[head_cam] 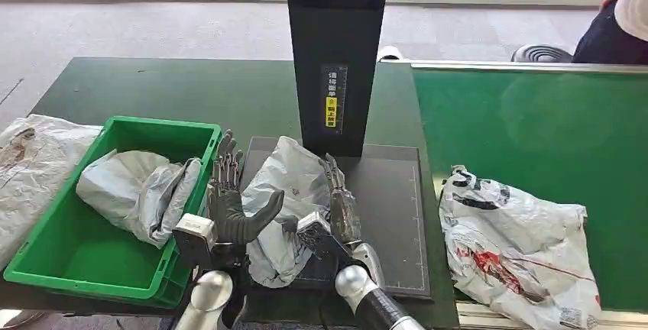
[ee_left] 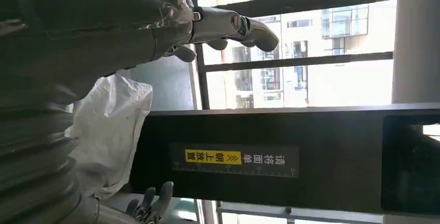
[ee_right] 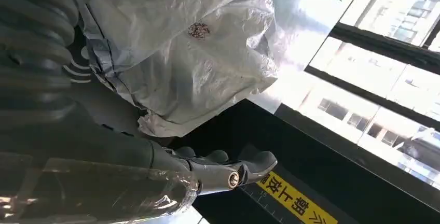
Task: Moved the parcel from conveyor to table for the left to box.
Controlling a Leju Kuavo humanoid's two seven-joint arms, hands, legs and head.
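A grey parcel (head_cam: 284, 192) is seen lying on a dark mat (head_cam: 390, 215) on the bench (head_cam: 191, 89), at the foot of a black post (head_cam: 335, 47) that stands at twelve o'clock from it. The parcel is flanked by both hands: the left hand (head_cam: 229, 200) is held upright at its nine o'clock, fingers straight and spread with the thumb reaching toward the wrapping, and nothing is gripped by it. The right hand (head_cam: 340, 200) is placed at the parcel's three o'clock, fingers extended and apart, lying against or just beside the wrapping; whether it is touched cannot be told. In the right wrist view the crumpled parcel (ee_right: 197, 53) is seen close beside that hand's fingers (ee_right: 223, 169), which are open and holding nothing. A green bin (head_cam: 69, 250) with another grey bag (head_cam: 141, 189) in it is found at nine o'clock of the left hand. A white printed bag (head_cam: 520, 250) is seen on the green conveyor (head_cam: 550, 124) at three o'clock.
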